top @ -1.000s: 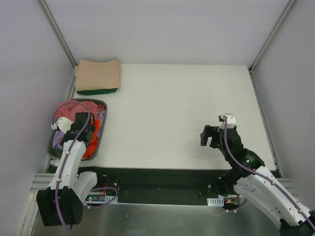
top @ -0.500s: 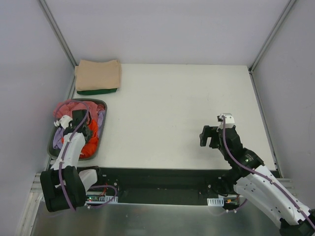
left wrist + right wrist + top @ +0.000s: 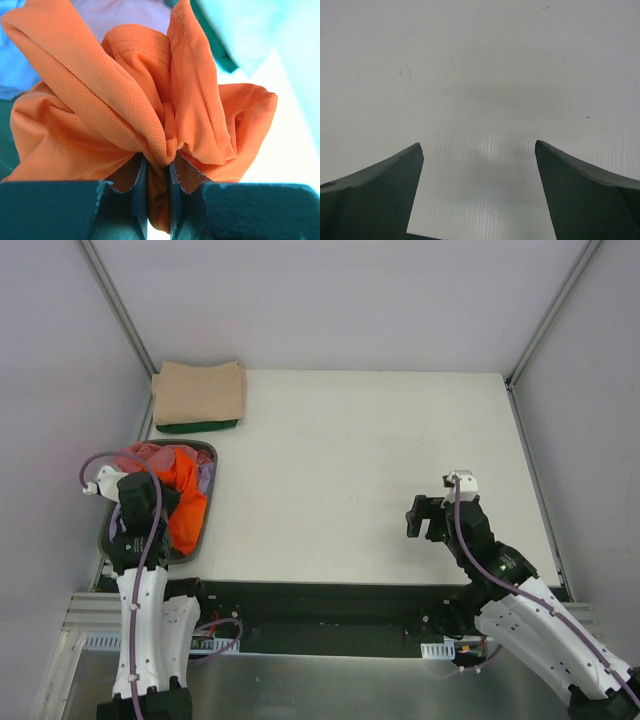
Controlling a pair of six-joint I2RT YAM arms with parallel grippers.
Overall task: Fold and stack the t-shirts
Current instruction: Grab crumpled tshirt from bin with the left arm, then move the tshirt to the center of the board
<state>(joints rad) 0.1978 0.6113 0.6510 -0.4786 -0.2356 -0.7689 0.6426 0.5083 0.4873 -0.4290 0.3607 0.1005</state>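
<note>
Pick-up step: left jaws pinched nearly closed on a bunched fold of the orange shirt (image 3: pixel 125 100), just above the basket (image 3: pixel 213 462). Right jaws gape wide, empty, counter (image 3: pixel 480 75) beneath. Next, probably: lift clear, spread it flat.

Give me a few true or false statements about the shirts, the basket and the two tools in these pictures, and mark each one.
1. The left tool is shut on the orange t-shirt. True.
2. The right tool holds a pink shirt. False: it is open and empty, over the bare table.
3. A folded tan t-shirt lies on a dark green t-shirt at the table's far left corner. True.
4. The basket sits at the table's right edge. False: it is at the left edge.
</note>
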